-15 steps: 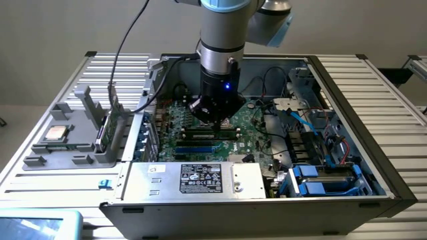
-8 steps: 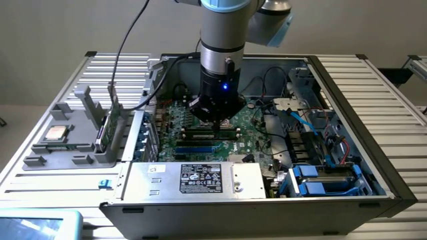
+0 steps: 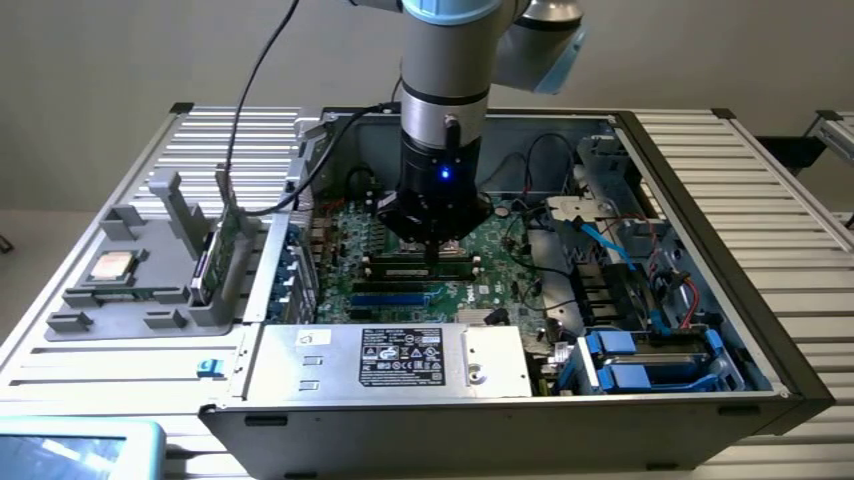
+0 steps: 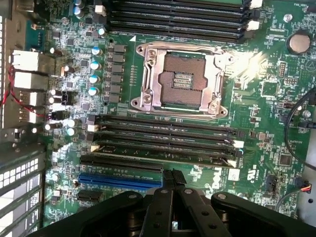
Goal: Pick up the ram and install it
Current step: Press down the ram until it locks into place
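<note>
A robotics lab or test cell: an open desktop computer case (image 3: 534, 300) lies on a ribbed aluminium tabletop (image 3: 747, 170), with a grey parts fixture (image 3: 147, 270) at the tabletop's edge.

We can make out little legible text inside the opened computer case (image 3: 694, 300). On the green motherboard (image 4: 256, 98) in the wrist view, large white letters near the memory slots, partly cut off by the gripper's housing, appear to spell the Dell brand mark (image 4: 217, 177), with a white certification-style sign (image 4: 254, 174) printed just beside it. In the exterior view, the silver power supply (image 3: 387, 360) carries a black rating label (image 3: 400, 357) with white print and symbols, and a small white sticker (image 3: 314, 338) beside it; we cannot read either.
</note>
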Robot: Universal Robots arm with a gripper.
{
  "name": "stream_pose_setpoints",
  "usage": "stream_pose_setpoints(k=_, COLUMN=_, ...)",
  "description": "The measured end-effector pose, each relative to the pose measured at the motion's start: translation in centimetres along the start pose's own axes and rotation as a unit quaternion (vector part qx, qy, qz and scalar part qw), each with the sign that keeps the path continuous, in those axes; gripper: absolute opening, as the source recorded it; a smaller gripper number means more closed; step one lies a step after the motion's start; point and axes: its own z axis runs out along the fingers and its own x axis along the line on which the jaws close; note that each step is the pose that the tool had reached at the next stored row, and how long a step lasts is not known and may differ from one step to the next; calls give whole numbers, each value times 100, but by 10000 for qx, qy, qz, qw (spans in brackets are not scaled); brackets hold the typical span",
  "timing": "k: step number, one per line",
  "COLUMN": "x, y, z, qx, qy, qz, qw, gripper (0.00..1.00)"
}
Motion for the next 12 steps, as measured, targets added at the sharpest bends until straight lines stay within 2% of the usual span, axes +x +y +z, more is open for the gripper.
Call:
stream_pose_setpoints(k=6, x=0, y=0, z=0, qx=-10, qy=5, qz=450, qw=9990, gripper=9)
stream_pose_setpoints(k=12, x=0, y=0, z=0, qx=-11, qy=5, qz=473, qw=9989, gripper=9)
